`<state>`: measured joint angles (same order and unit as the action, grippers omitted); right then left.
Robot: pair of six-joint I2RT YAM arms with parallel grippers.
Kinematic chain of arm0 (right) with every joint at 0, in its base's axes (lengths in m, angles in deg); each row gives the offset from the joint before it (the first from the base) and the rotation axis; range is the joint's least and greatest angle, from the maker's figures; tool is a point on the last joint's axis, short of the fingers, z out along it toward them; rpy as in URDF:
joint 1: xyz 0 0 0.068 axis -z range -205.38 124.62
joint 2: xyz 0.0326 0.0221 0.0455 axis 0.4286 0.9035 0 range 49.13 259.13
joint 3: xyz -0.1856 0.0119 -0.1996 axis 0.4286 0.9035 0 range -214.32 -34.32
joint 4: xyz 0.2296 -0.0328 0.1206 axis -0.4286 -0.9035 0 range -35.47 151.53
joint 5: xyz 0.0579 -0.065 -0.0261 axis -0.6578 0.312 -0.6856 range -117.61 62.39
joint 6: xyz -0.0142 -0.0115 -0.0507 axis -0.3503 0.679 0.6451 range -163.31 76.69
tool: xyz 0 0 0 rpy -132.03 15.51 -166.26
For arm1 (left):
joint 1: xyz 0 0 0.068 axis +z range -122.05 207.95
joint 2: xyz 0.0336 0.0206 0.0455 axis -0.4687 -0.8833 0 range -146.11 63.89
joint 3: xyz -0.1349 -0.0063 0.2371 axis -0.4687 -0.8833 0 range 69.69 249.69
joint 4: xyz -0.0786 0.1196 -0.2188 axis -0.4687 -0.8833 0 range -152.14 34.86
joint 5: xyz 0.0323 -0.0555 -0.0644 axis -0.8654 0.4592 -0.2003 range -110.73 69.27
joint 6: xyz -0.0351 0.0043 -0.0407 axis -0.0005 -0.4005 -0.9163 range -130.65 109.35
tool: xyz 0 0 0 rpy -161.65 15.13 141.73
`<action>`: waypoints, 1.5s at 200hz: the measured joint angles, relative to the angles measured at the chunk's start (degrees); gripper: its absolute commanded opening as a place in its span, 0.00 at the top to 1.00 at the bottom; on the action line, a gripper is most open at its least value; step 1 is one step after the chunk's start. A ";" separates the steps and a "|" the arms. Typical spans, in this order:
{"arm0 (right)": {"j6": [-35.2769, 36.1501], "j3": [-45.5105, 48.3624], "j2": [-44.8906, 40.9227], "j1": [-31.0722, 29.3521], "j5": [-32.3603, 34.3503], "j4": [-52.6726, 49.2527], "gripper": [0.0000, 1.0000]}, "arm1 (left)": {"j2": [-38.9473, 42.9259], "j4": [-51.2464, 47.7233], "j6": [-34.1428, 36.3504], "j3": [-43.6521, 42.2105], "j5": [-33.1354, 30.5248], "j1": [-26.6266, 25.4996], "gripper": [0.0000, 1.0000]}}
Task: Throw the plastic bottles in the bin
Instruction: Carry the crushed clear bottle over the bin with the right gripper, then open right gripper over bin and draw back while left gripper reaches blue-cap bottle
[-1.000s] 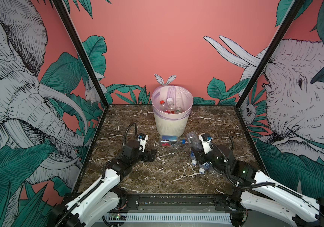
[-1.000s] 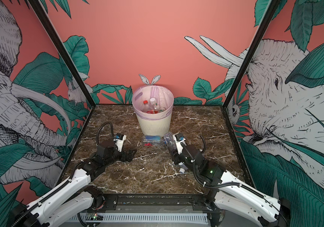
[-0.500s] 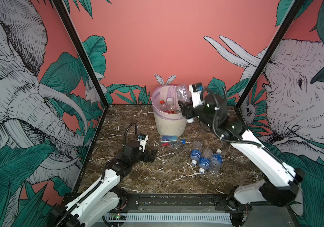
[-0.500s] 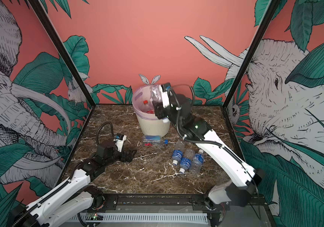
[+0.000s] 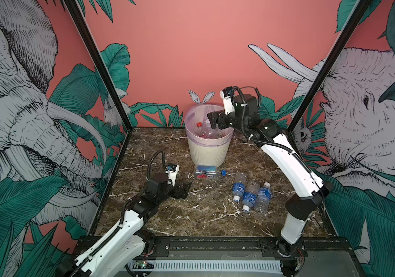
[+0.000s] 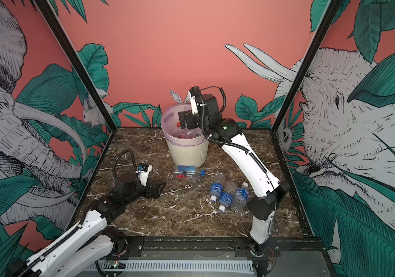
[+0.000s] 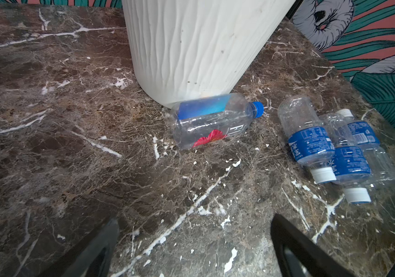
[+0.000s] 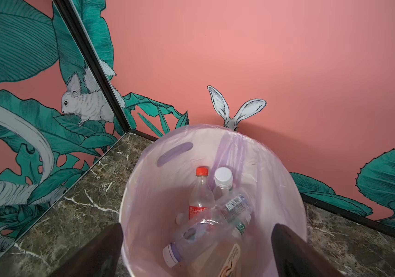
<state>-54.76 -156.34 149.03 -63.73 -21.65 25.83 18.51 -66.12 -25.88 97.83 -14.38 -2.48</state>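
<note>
Top views: my right gripper (image 5: 212, 121) hangs over the far bin (image 5: 207, 153), jaws apart; left gripper (image 5: 183, 189) sits low, left. Left wrist: jaws apart, four bottles (image 7: 212, 121) lie near the bin. Right wrist: more bottles inside it.

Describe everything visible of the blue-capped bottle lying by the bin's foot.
The blue-capped bottle is clear, squarish plastic, uncrushed and seemingly empty, with a blue label panel, a red flower and white lettering. It lies on its side on the marble table, cap on, hard by the foot of the bin; actual contact is unclear. Nothing grips it.
</note>
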 measured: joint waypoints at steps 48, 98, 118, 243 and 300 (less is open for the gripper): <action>-1.16 20.59 -19.65 0.04 1.51 7.26 0.01 | -6.54 0.48 1.03 1.11 0.07 -0.02 0.00; -2.60 40.13 -31.52 0.66 3.91 9.51 0.01 | -15.65 4.42 2.34 6.93 0.26 -0.15 0.00; -3.17 46.36 -34.86 1.03 4.98 9.25 0.01 | -19.63 6.10 2.80 9.14 0.46 -0.17 0.00; -7.67 68.04 -55.04 4.26 7.26 3.78 0.01 | -41.92 15.30 5.79 19.17 4.61 -0.26 0.00; -7.72 68.52 -57.09 4.81 7.98 2.10 0.01 | -46.80 19.23 5.77 20.57 6.80 -0.26 0.00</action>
<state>-62.47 -87.81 91.94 -58.92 -13.67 27.92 -28.29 -46.89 -20.11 118.40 -7.59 -2.75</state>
